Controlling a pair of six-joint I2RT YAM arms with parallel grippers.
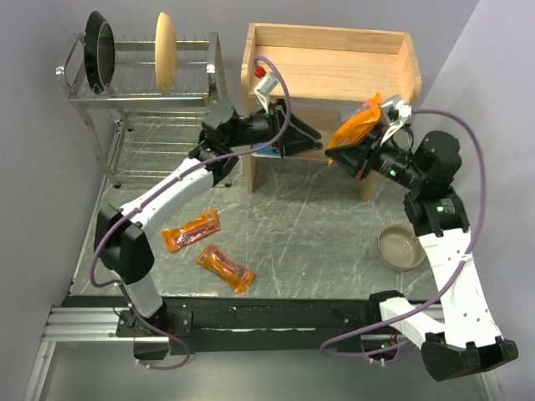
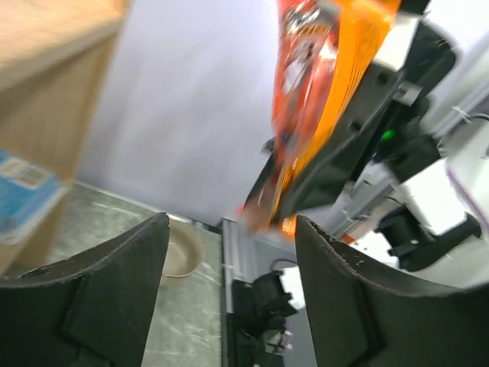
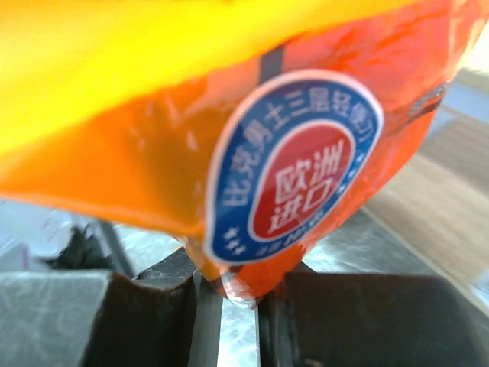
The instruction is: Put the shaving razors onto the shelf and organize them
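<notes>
Could slip out of the right pincer (image 3: 229, 306) — clamped only on the thin bottom edge of the orange packet (image 3: 252, 153), with most of the glossy wrapper standing above the closed fingers and leaning over. Hangs in the air just off the right front corner of the shelf (image 1: 334, 63), about level with its top tier and not yet on either tier. Could also catch on the shelf's right side wall or front lip if swung in flat, or fold and land crooked rather than tidy. Risks a knock from the left pincer (image 2: 229, 229) too: wide open and empty, just left of the packet, in front of the shelf's lower tier, close enough for a clash on any sideways move.

Looks like soft, bright orange film, yellower toward one edge, crinkled, with a round blue-and-red label bearing white characters. Seems light and slippery — likely to bend rather than stay stiff.

Farther out: a second orange packet (image 1: 191, 230) and a third orange packet (image 1: 225, 268) flat on the counter (image 1: 318, 225), well in front of the shelf toward its left and apart from each other. A blue card (image 2: 23, 195) under the shelf's top board, on the lower level. A bowl (image 1: 401, 246) in front of the shelf, toward its right.
</notes>
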